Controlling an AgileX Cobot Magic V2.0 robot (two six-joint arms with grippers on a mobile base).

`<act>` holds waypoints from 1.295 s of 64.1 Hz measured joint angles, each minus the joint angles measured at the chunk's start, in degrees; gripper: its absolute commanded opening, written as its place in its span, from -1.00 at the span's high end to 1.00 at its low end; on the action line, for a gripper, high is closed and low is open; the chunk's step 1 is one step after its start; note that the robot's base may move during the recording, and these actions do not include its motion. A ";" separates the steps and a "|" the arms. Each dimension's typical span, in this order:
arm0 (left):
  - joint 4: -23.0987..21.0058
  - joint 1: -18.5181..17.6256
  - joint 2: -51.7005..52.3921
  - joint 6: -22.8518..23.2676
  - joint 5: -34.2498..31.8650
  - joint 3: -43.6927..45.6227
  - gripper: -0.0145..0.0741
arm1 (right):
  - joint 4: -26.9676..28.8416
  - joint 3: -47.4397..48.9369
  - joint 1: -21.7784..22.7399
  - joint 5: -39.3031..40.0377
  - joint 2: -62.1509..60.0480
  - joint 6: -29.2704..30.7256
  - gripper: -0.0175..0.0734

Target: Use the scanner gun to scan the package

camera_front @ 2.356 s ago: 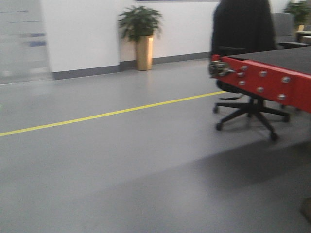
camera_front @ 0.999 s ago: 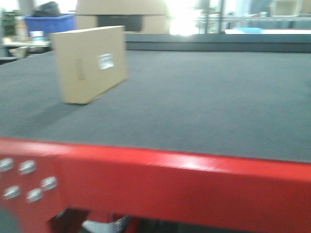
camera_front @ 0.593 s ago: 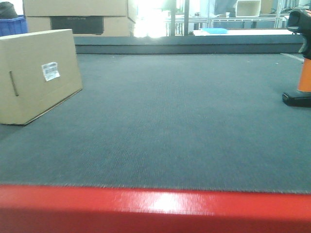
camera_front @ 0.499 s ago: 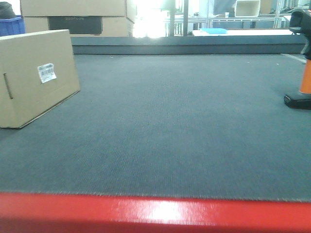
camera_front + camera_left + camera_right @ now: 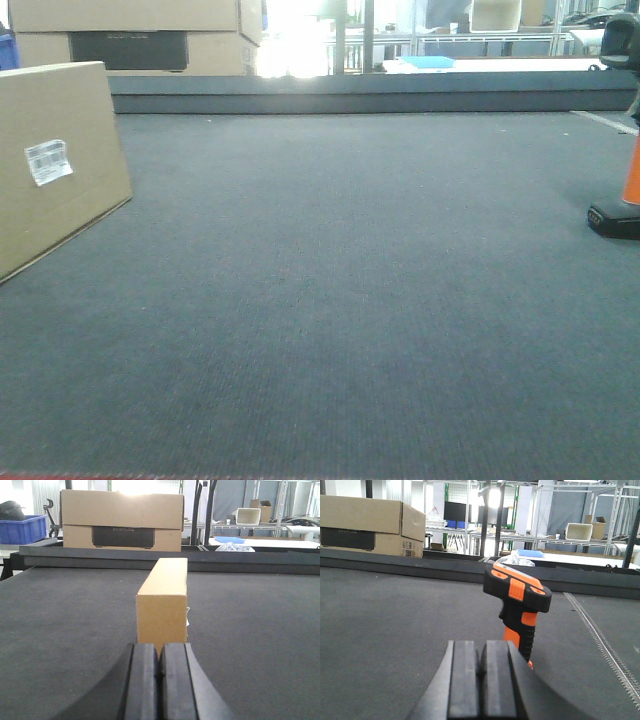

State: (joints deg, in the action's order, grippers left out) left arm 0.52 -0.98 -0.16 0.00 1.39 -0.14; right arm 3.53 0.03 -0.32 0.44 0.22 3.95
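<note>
Dark grey matting (image 5: 330,300) covers the broad table in every view, with a raised dark ledge along its far side and bright workshop shelving (image 5: 555,510) behind.

The left gripper (image 5: 159,651) has its two black fingers pressed flat together, with nothing between them. Just ahead of their tips stands the package (image 5: 162,605), set on a long edge with its narrow end facing the wrist camera. Its lower edge is hidden behind the fingers, so whether it touches them cannot be told. Beyond it, past the ledge, sit the stacked cartons (image 5: 122,520) with a dark printed panel, and a blue bin (image 5: 22,527) is at the far left.

The right gripper (image 5: 481,655) is likewise closed on nothing, pad against pad. The scanner gun (image 5: 520,605) stands upright just beyond and slightly right of the fingertips, its grey-black head tilted over the orange handle. Its foot is hidden behind the right finger, and contact cannot be judged.

From the front-facing camera the package (image 5: 55,160) is at the left edge, partly cut off, its broad face with the small white label (image 5: 48,161) turned toward the middle of the table. The scanner gun (image 5: 628,185) stands on its black foot at the far right edge. The two are well apart, with bare matting between them.
</note>
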 measured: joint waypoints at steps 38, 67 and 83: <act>0.00 0.00 0.00 0.00 0.00 0.00 0.92 | 0.00 0.00 0.00 0.00 0.00 0.00 0.98; 0.00 0.00 0.00 0.00 0.00 0.00 0.92 | 0.00 0.00 0.00 0.00 0.00 0.00 0.98; 0.00 0.00 0.00 0.00 -2.87 0.00 0.92 | 0.00 0.00 0.00 0.00 0.00 0.00 0.98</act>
State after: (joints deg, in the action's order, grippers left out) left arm 0.52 -0.98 -0.16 0.00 -1.48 -0.14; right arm 3.53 0.03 -0.32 0.44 0.22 3.95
